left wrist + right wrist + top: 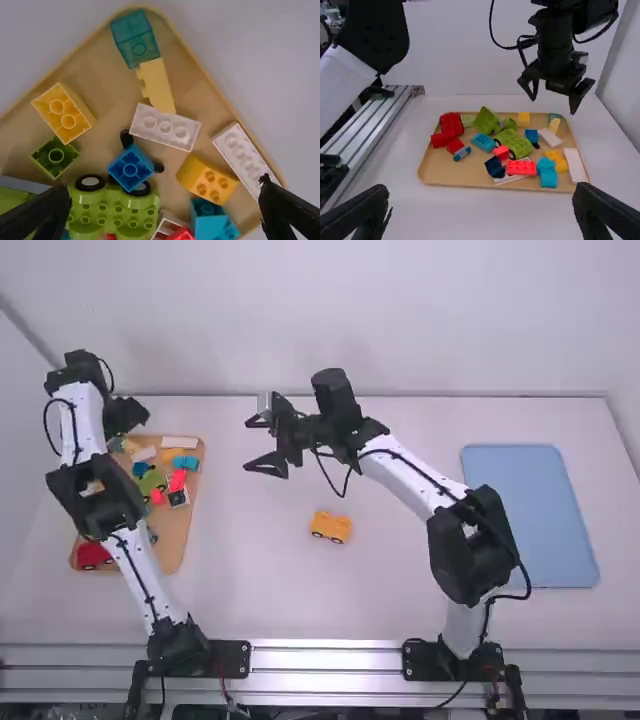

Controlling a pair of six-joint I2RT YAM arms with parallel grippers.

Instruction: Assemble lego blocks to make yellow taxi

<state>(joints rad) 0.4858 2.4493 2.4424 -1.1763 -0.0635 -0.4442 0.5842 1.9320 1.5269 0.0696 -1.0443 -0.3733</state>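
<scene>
In the high view my left gripper (130,414) hangs over the far end of the wooden tray (176,548); in the left wrist view the left gripper (165,210) is open above the blocks. My right gripper (250,445) stands open over the middle of the table, and the right wrist view has the right gripper (482,200) open, holding nothing. A yellow block piece with dark wheels (331,528) lies nearer the arm bases. The tray holds a yellow block (65,112), a curved orange-yellow block (207,179), a pale yellow piece (157,85) and a blue block with black wheels (131,169).
White bricks (165,127), green wheeled pieces (112,207), a teal block (135,37) and red pieces (521,167) share the tray. A blue mat (530,515) lies on the table's right side. The left forearm passes over part of the tray.
</scene>
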